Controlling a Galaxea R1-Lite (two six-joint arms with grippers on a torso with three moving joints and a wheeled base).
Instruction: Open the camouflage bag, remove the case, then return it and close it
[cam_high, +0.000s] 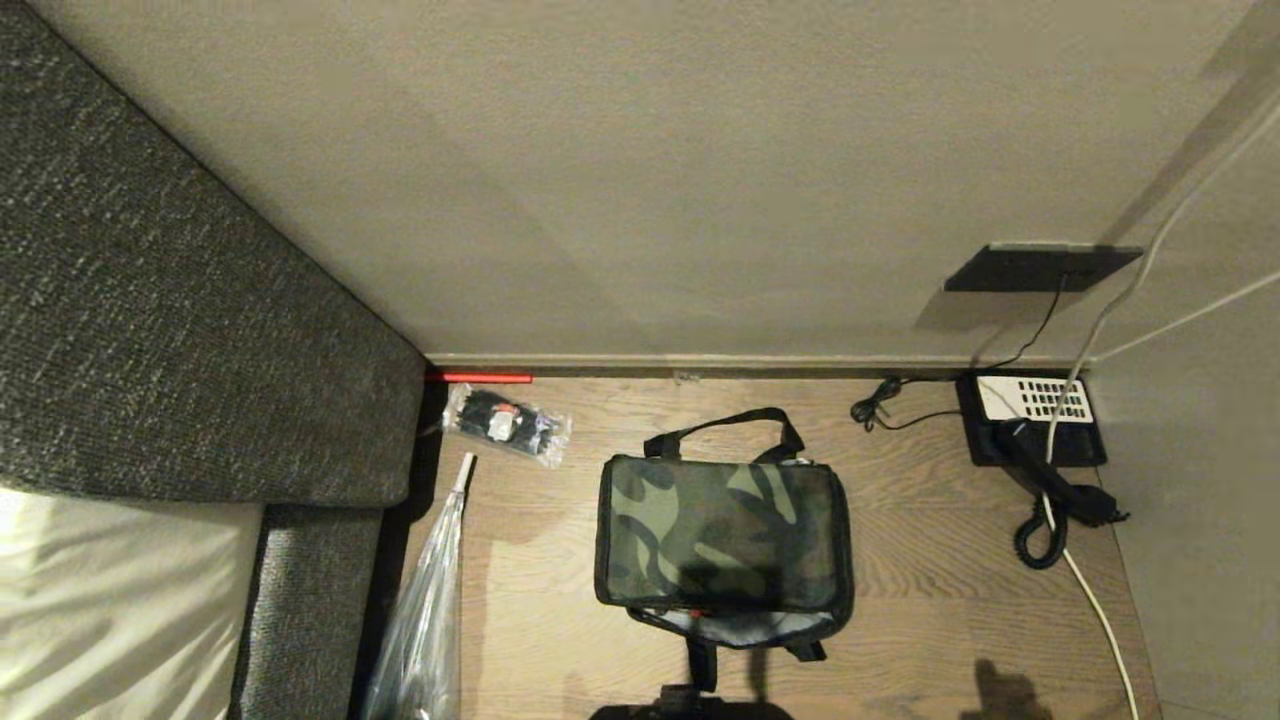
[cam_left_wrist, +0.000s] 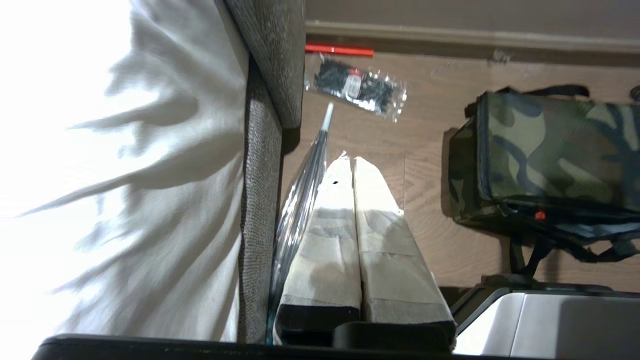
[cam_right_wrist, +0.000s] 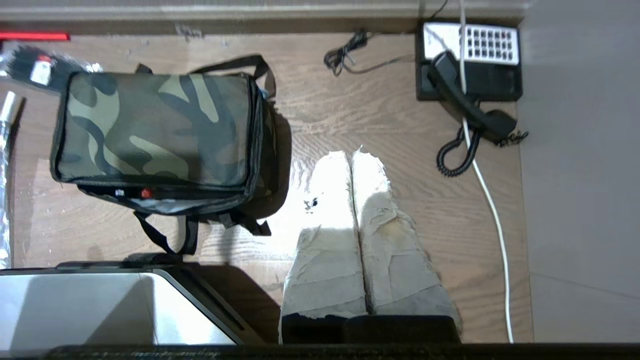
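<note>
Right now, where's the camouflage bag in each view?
Head view: camouflage bag lower centre, on the floor.
Left wrist view: bag at the right edge, partly cut off.
Right wrist view: bag upper left.
Shared landmark: red strip along the baseboard.

No text, brand, number or sign can be read anywhere. The keys of the phone (cam_right_wrist: 470, 45) on the floor are too small for their figures to be made out. The small label on the clear packet (cam_left_wrist: 356, 89) shows only white and red patches, with no legible print. The camouflage bag (cam_high: 722, 532) carries no readable lettering.
</note>
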